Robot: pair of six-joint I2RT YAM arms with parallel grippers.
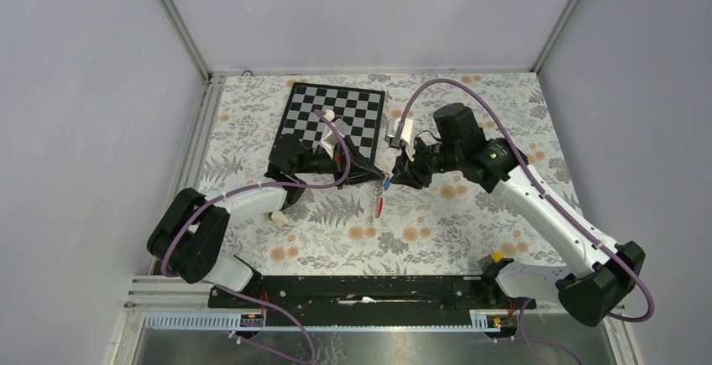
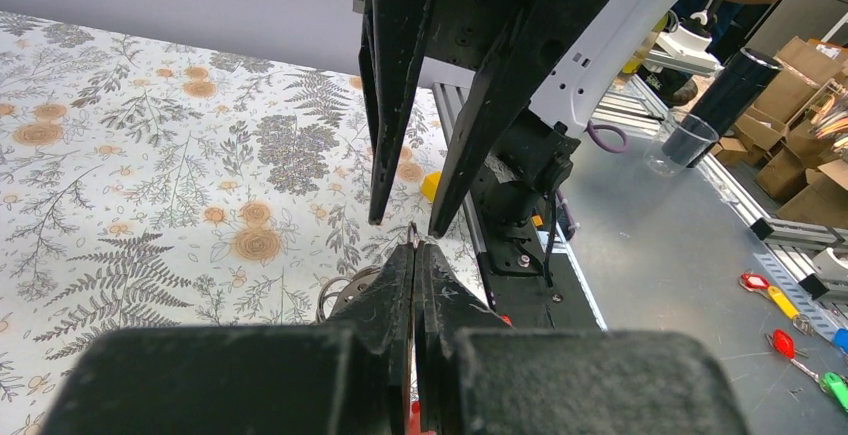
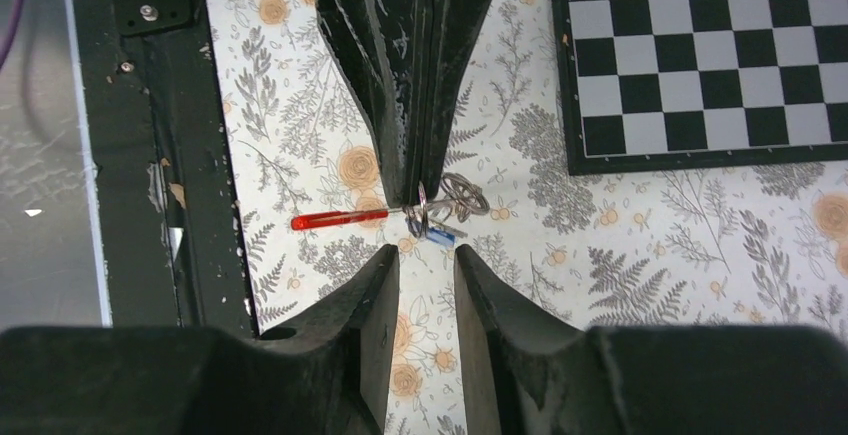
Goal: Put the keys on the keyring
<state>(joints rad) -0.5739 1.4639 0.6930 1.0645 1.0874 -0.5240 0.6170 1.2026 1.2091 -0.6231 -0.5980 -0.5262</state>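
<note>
Bright, even room light with soft shadows.
Light comes flat from overhead onto the flowered tabletop (image 1: 437, 222), leaving only faint, soft-edged shadows and no hard glare. In the wrist views the left claw (image 2: 413, 245) and right claw (image 3: 425, 253) turn dark and blurred near their own lenses, while the keyring (image 3: 340, 219) and the chessboard (image 3: 700, 45) farther off stay crisp.

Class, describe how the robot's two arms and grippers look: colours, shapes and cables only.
The left arm and right arm have white links with bulky black joints; a purple cable loops along each. The left gripper and right gripper have tapering matte-black fingers.
</note>
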